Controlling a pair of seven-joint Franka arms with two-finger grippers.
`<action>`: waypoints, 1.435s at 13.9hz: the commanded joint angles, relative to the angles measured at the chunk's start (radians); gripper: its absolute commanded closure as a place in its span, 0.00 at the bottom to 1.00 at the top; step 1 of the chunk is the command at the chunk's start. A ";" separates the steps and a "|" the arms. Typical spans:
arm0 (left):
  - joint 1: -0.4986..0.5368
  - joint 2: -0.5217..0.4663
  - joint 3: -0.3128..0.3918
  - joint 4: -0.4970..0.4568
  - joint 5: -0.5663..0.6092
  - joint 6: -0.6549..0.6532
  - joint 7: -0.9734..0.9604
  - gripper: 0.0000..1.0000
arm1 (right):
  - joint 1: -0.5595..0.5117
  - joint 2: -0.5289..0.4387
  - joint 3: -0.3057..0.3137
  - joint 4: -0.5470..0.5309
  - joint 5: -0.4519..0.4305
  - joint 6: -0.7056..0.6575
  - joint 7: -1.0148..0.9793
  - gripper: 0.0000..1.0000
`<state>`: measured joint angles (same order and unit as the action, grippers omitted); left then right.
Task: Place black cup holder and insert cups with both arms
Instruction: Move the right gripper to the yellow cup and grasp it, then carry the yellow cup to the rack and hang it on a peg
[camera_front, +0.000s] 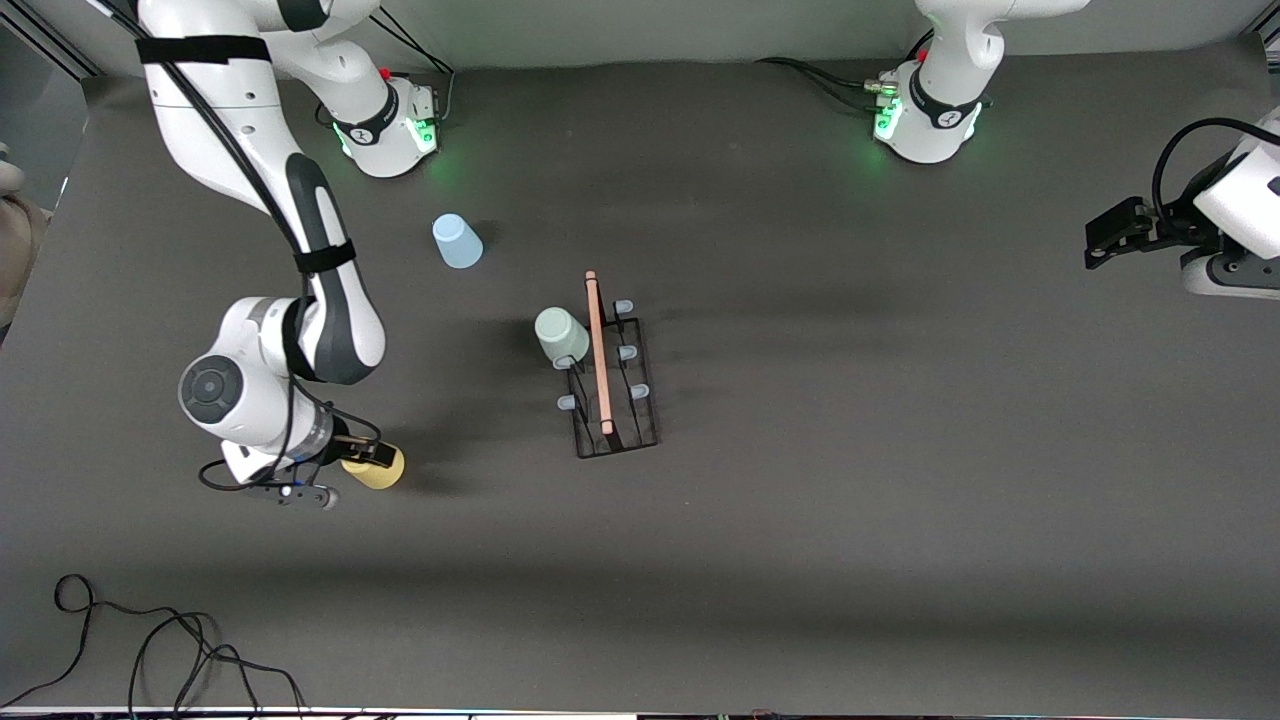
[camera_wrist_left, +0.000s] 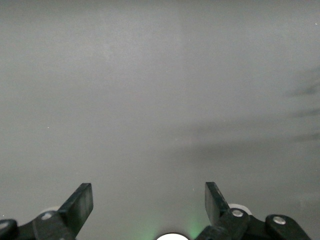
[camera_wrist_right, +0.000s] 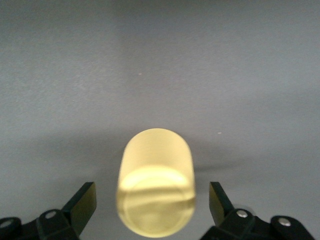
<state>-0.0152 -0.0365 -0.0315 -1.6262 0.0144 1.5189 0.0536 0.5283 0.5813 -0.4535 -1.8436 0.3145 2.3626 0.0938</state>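
The black cup holder (camera_front: 612, 385) stands mid-table with its wooden rod handle on top. The pale green cup (camera_front: 561, 335) sits upside down on one of its pegs, on the side toward the right arm's end. The light blue cup (camera_front: 457, 241) stands upside down on the table near the right arm's base. The yellow cup (camera_front: 380, 467) stands on the table nearer the front camera; in the right wrist view it (camera_wrist_right: 155, 180) sits between the fingers. My right gripper (camera_front: 368, 458) (camera_wrist_right: 152, 200) is open around it, with a gap on each side. My left gripper (camera_front: 1102, 240) (camera_wrist_left: 149, 200) is open and empty, waiting at the left arm's end.
Loose black cables (camera_front: 150, 650) lie at the table's front corner toward the right arm's end. The two round arm bases (camera_front: 390, 125) (camera_front: 925, 120) glow green along the table's back edge. Several pegs of the holder are bare.
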 joint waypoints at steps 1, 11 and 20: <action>-0.003 0.010 0.002 0.020 0.002 -0.022 0.015 0.00 | 0.013 0.002 -0.007 0.001 0.029 0.012 -0.032 0.10; -0.012 0.009 -0.001 0.023 0.007 -0.022 0.015 0.00 | 0.100 -0.129 -0.008 0.117 0.035 -0.251 0.025 0.73; -0.012 0.009 -0.001 0.025 0.009 -0.022 0.015 0.00 | 0.389 -0.095 -0.008 0.283 0.117 -0.302 0.498 0.76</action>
<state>-0.0202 -0.0348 -0.0360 -1.6254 0.0144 1.5189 0.0554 0.8850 0.4554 -0.4462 -1.6052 0.3932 2.0635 0.5455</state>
